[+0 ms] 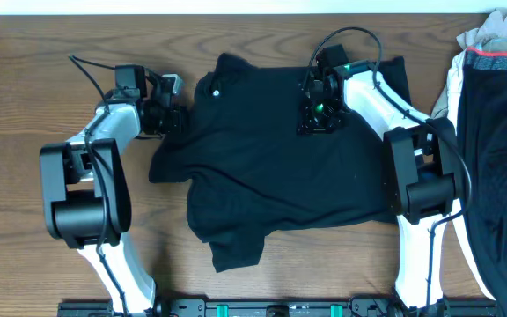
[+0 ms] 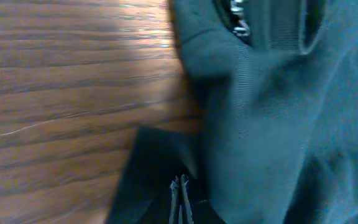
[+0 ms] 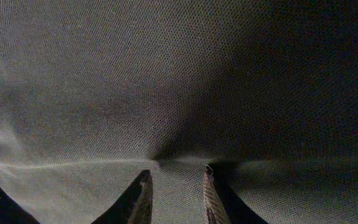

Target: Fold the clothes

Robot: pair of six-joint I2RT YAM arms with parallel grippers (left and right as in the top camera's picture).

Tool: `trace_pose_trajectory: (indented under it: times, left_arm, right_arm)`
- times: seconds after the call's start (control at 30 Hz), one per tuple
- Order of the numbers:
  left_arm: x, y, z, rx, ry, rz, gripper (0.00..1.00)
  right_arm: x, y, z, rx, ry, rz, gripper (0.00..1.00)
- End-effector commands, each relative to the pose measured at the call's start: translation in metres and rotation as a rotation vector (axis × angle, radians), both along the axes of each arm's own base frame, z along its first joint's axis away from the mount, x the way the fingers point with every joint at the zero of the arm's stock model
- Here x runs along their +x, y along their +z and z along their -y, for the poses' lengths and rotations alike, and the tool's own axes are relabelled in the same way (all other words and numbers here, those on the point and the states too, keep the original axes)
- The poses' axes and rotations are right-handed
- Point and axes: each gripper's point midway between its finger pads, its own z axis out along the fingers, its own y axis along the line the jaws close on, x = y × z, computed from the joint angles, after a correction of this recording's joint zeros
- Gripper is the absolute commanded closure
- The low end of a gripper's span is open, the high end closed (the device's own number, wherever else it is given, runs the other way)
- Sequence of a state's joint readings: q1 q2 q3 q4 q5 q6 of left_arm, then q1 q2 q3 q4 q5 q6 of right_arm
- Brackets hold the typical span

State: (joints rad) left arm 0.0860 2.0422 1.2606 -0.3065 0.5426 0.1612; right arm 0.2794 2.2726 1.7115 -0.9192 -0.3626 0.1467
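Observation:
The black T-shirt [image 1: 271, 167] lies crumpled and partly spread in the middle of the wooden table, with a small white logo [image 1: 216, 92] near its top left. My left gripper [image 1: 167, 114] is at the shirt's left edge; in the left wrist view its fingers [image 2: 181, 185] are pressed together on dark fabric [image 2: 272, 124] beside bare wood. My right gripper [image 1: 319, 113] sits on the shirt's upper right part. In the right wrist view its fingers [image 3: 176, 180] are partly open at a puckered fold of the fabric [image 3: 166, 81], which fills the view.
A pile of other clothes [image 1: 491, 132], dark with a red-striped band and white cloth, lies along the right edge. Bare wooden table [image 1: 25, 79] surrounds the shirt on the left and at the front. A small shiny mark [image 2: 238, 15] shows in the left wrist view.

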Motion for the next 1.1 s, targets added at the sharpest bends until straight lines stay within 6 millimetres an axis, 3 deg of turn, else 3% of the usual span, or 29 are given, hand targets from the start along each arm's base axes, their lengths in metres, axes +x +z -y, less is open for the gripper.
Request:
trace_pose_trajectory:
  times: [0.0, 0.2, 0.3, 0.4, 0.53, 0.83, 0.97, 1.07]
  left_arm:
    - [0.018, 0.021, -0.020, 0.017, 0.042, 0.062, 0.94]
    - [0.037, 0.049, -0.049, 0.043, 0.118, 0.124, 0.94]
    - [0.032, 0.047, -0.043, 0.019, 0.105, 0.102, 0.91]
    - [0.019, 0.035, -0.027, 0.005, 0.071, 0.039, 0.58]
    - [0.006, 0.018, -0.007, 0.023, -0.008, -0.003, 0.43]
    - [0.003, -0.006, 0.005, 0.043, -0.034, -0.042, 0.43]
    - [0.002, -0.019, -0.007, 0.108, -0.008, -0.069, 0.51]
    - [0.008, -0.016, -0.012, 0.132, 0.005, -0.051, 0.49]
  right_arm:
    - [-0.010, -0.011, 0.009, -0.059, -0.012, -0.033, 0.73]
    - [-0.009, -0.011, 0.009, -0.059, -0.012, -0.032, 0.73]
    - [-0.009, -0.011, 0.009, -0.059, -0.012, -0.031, 0.73]
    - [-0.009, -0.011, 0.009, -0.058, -0.012, -0.031, 0.73]
    - [-0.009, -0.011, 0.009, -0.059, -0.012, -0.032, 0.73]
    - [-0.010, -0.011, 0.009, -0.059, -0.012, -0.035, 0.73]
    - [-0.010, -0.011, 0.009, -0.060, -0.012, -0.035, 0.73]
    - [-0.011, -0.012, 0.009, -0.060, -0.012, -0.038, 0.73]
